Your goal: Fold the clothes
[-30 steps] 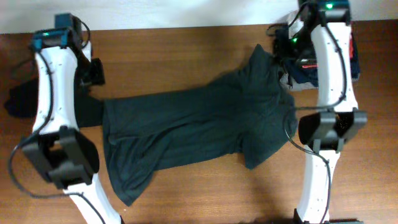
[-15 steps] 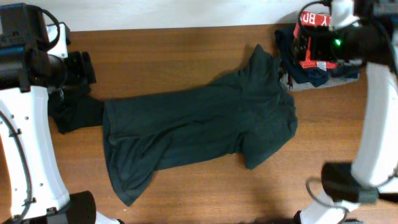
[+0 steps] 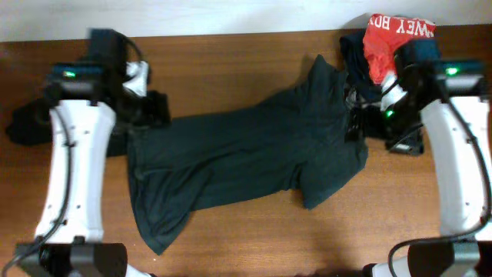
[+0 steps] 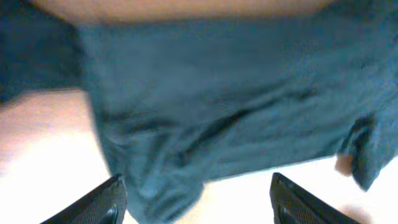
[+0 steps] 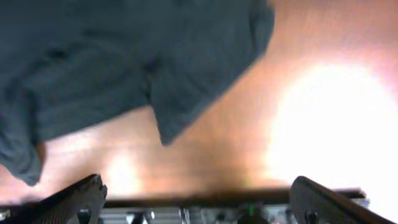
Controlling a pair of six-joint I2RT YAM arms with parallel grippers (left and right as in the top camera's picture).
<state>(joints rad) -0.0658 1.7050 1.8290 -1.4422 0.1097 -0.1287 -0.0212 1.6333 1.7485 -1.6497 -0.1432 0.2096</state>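
A large dark green T-shirt (image 3: 246, 158) lies spread and wrinkled across the middle of the wooden table (image 3: 231, 61). My left gripper (image 3: 151, 110) hovers over the shirt's left end. It is open and empty in the left wrist view (image 4: 199, 202), with the shirt (image 4: 217, 93) below it. My right gripper (image 3: 363, 123) hovers at the shirt's right end by the sleeve. It is open and empty in the right wrist view (image 5: 199, 199), where the shirt (image 5: 112, 62) fills the upper left. Both wrist views are blurred.
A pile of other clothes sits at the back right corner, with a red cloth with white lettering (image 3: 396, 35) on top of dark cloth (image 3: 355, 54). A black cloth (image 3: 27, 123) lies at the left edge, partly behind my left arm.
Both arms have moved over the table. The left gripper moved right to the shirt's left end. The right gripper moved down from the back pile to the shirt's right end.
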